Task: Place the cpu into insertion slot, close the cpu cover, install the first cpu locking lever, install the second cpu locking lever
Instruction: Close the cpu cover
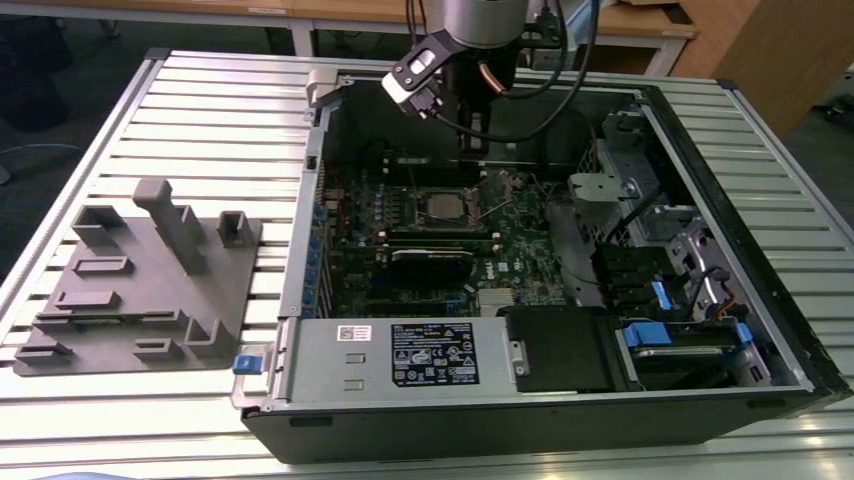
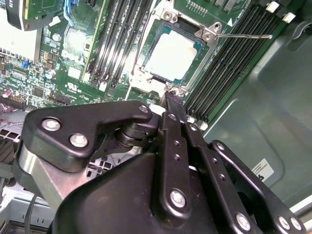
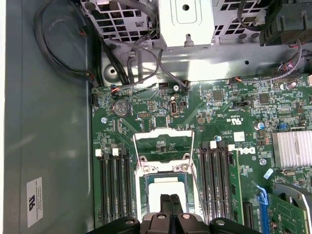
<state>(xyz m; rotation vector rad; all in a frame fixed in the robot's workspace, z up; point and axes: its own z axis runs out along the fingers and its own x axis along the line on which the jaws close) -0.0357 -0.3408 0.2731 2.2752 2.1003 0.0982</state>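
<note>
we saw the black gripper (image 3: 169,197) pinched together above the silver-tan square cpu (image 3: 164,187), seated in the black insertion slot (image 3: 143,189), silvery cpu cover (image 3: 164,133) flipped open

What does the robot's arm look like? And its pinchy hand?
The arm is a shiny silver-grey tube. Black cables loop down beside it, and a small black-and-white box is fixed at its wrist. The gripper is matt black, built from flat hinged links dotted with round silver screws, and it narrows to two slim fingers.
</note>
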